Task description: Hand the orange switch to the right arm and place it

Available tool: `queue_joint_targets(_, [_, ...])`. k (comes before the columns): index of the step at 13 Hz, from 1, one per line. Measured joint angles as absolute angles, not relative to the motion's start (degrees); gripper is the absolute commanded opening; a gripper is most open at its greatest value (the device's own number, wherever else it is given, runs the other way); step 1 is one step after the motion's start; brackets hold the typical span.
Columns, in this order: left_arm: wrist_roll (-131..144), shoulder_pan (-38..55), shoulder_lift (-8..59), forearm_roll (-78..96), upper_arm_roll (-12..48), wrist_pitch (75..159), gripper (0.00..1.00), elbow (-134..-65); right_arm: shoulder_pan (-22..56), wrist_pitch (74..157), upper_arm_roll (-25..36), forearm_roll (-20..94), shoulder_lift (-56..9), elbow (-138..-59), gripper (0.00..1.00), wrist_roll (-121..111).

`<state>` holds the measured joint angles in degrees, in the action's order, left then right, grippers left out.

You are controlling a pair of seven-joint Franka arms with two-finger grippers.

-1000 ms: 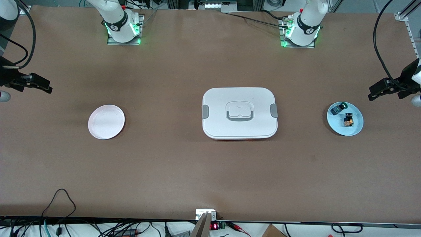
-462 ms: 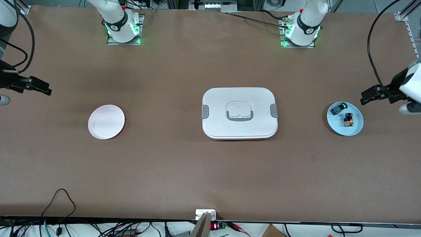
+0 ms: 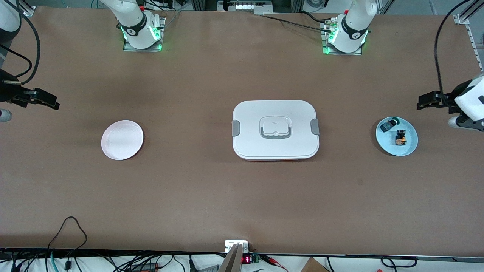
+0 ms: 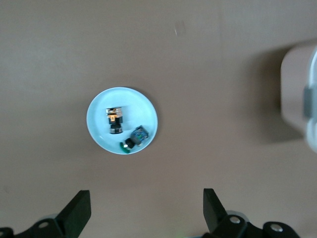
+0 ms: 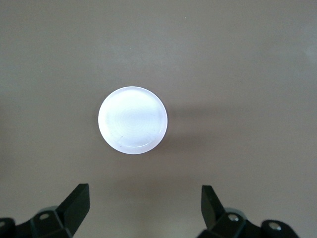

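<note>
The orange switch lies in the pale blue dish beside the blue-and-green component, so bring your left gripper, fingers spread wide and empty, squarely over it, while the right gripper waits open-fingered near the white plate

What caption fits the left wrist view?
Open left gripper above table, light-blue plate holding orange switch and blue-and-green component.

The left pincer has swung down beside the blue plate.
</note>
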<state>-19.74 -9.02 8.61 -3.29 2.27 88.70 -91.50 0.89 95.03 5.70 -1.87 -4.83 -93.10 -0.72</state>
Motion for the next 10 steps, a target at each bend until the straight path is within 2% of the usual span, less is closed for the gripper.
queue_joint_targets(6, [-48.39,-13.9,10.29,-3.39,2.21,97.07,1.0,-102.09,0.78,95.2,5.84,-1.82,-5.09,-93.05,1.0,-0.72])
queue_joint_targets(10, [-69.12,-14.0,10.37,-3.42,2.28,107.06,1.0,-111.54,1.03,95.18,5.44,-1.78,-4.88,-92.05,1.0,-0.72])
